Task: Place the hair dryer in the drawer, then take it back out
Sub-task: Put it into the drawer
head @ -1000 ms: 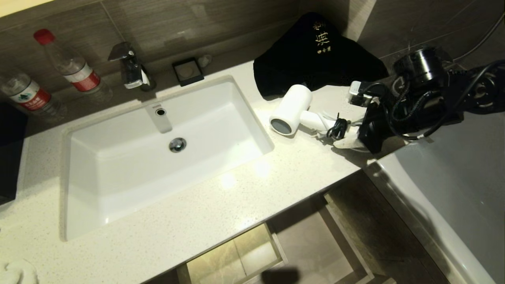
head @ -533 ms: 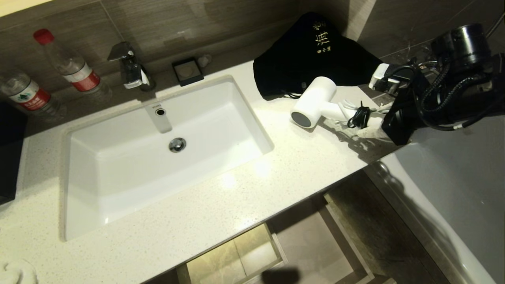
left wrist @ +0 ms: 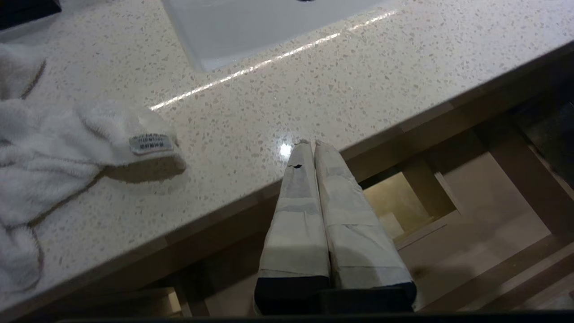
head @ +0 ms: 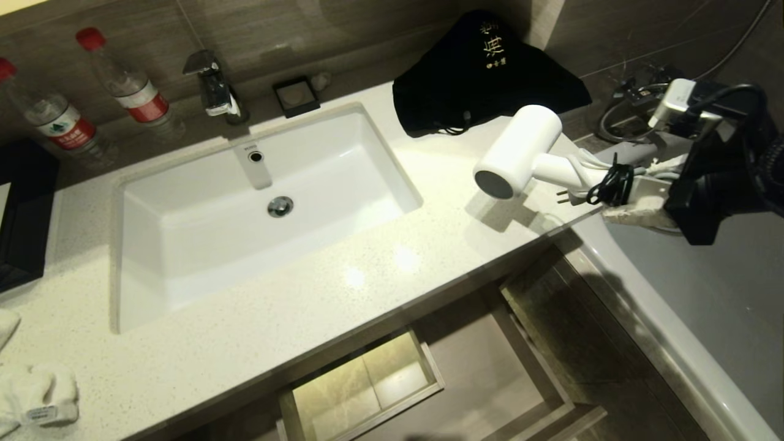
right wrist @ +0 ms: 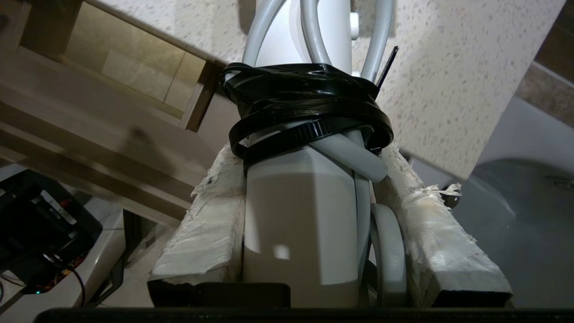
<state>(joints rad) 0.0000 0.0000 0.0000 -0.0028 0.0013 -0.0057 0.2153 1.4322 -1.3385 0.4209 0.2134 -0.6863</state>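
Stretching across the head view, the speckled table (head: 380, 288) carries a white sink (head: 257, 208) and ends at a right edge beside a bathtub (head: 723, 318), whose far side is cut off by the frame. Under the table's front edge the drawer (head: 490, 373) stands pulled out, its boxed cut-out (head: 367, 383) lit and its near end cropped; the right wrist view shows only a corner of it. A black bag (head: 490, 73) lies against the wall behind. The hair dryer (head: 520, 150) hangs in the air over the table's right corner, barrel toward the sink, well apart from the drawer below. The right end effector (right wrist: 309, 215) grasps its handle; the head view shows one of the fingers (right wrist: 202, 233) by the dark arm housing, while the wrist view shows them pressed to both sides, just below the black strap (right wrist: 309, 107) binding the cord. The left end effector (left wrist: 314, 148), clenched and empty, sits by the table's front edge near a white towel (left wrist: 67, 148).
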